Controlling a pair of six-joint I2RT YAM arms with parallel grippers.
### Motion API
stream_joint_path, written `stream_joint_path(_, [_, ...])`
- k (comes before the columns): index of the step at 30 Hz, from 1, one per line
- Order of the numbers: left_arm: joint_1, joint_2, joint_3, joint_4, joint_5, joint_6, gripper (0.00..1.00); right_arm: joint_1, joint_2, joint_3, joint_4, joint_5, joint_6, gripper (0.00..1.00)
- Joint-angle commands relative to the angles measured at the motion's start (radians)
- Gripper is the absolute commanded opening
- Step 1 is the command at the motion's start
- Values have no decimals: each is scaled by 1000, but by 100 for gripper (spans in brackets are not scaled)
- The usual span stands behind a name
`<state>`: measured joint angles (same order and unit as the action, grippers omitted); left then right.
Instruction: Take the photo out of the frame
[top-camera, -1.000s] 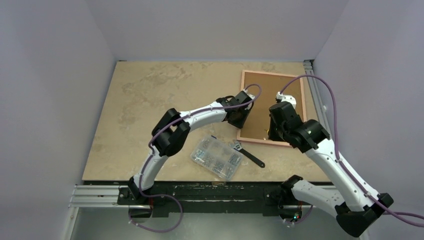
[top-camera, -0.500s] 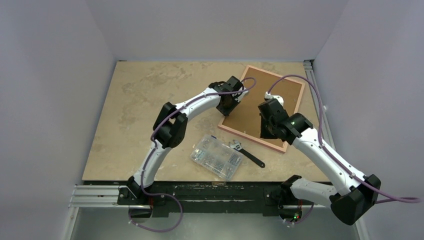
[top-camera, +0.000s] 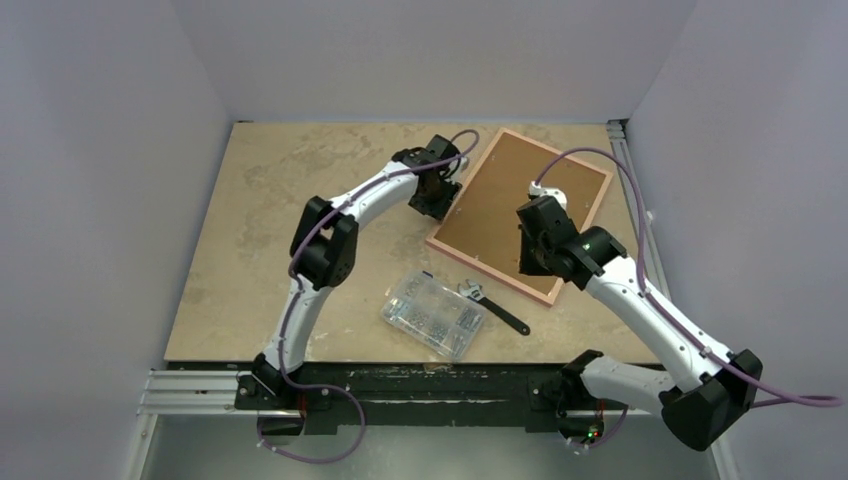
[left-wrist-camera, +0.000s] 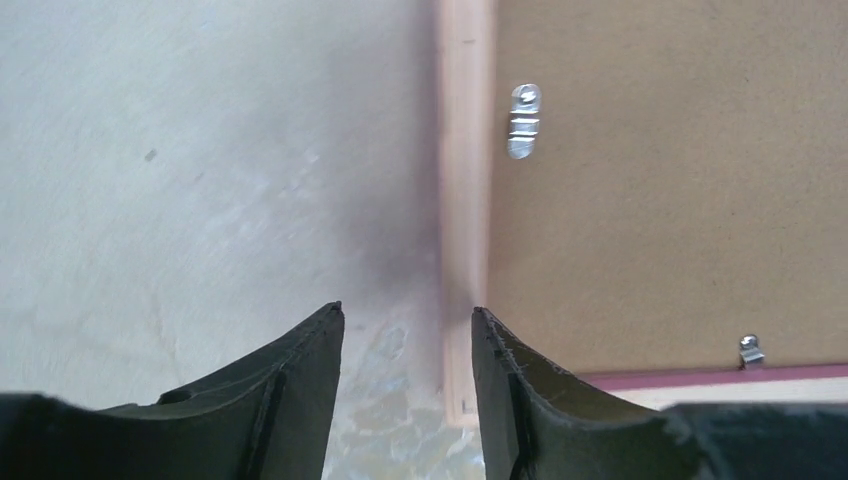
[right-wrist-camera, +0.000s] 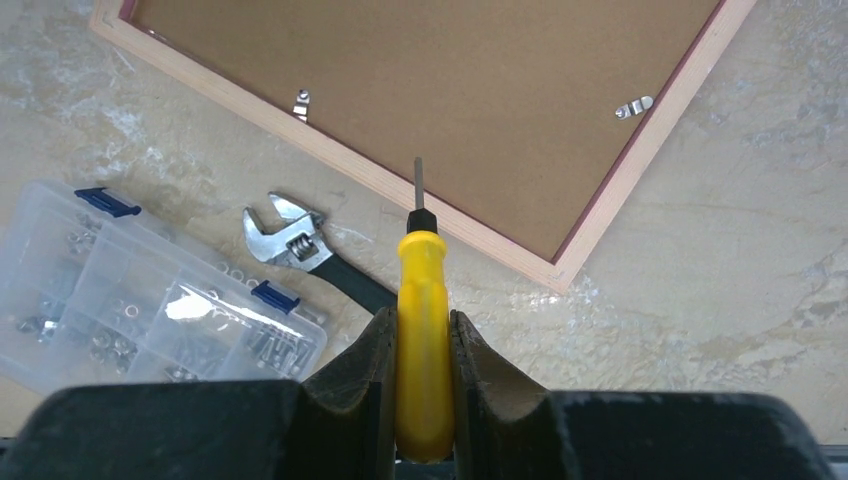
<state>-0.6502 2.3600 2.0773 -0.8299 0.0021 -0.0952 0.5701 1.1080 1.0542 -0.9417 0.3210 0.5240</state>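
Observation:
The pink frame (top-camera: 470, 225) lies face down at the back right of the table, turned at an angle, with its brown fibreboard back (left-wrist-camera: 660, 200) up. Metal clips (left-wrist-camera: 523, 120) hold the back in. The photo is hidden under that back. My left gripper (top-camera: 437, 195) stands open at the frame's left rim (left-wrist-camera: 465, 150). Its right finger is at the rim and both table and rim show between the fingers (left-wrist-camera: 408, 315). My right gripper (right-wrist-camera: 423, 318) is shut on a yellow screwdriver (right-wrist-camera: 422, 280). The screwdriver's tip hovers over the frame's near rim beside a clip (right-wrist-camera: 300, 100).
A clear screw box (top-camera: 433, 314) sits near the front edge, with a black-handled adjustable wrench (top-camera: 495, 307) just right of it. Both lie close below the frame's near corner (right-wrist-camera: 560, 275). A metal rail (top-camera: 630, 190) runs along the table's right edge.
The frame has swung round, its left side moving left and toward the back. My left gripper went back-left with it and has opened. The right arm shifted left early on, then held.

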Motion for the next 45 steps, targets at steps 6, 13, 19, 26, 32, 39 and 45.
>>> stream_joint_path(6, [52, -306, -194, 30, 74, -549, 61, -1, -93, -3, 12, 6, 19, 0])
stream_joint_path(13, [49, -446, -655, 466, 362, -1126, 63, -3, -128, -11, 12, 4, 25, 0])
stream_joint_path(19, [-8, -435, -705, 508, 316, -1247, 65, -1, -149, -29, 12, 5, 25, 0])
stream_joint_path(26, [-31, -339, -654, 328, 243, -1470, 59, -1, -156, -50, 30, -5, 24, 0])
stream_joint_path(32, [-55, -275, -566, 244, 114, -1535, 58, -2, -155, -59, 39, -11, 19, 0])
stream_joint_path(39, [-70, -175, -447, 82, 37, -1535, 50, -2, -154, -70, 52, -1, 4, 0])
stream_joint_path(45, [-66, -140, -397, 65, -40, -1434, 19, -2, -128, -67, 79, -12, -10, 0])
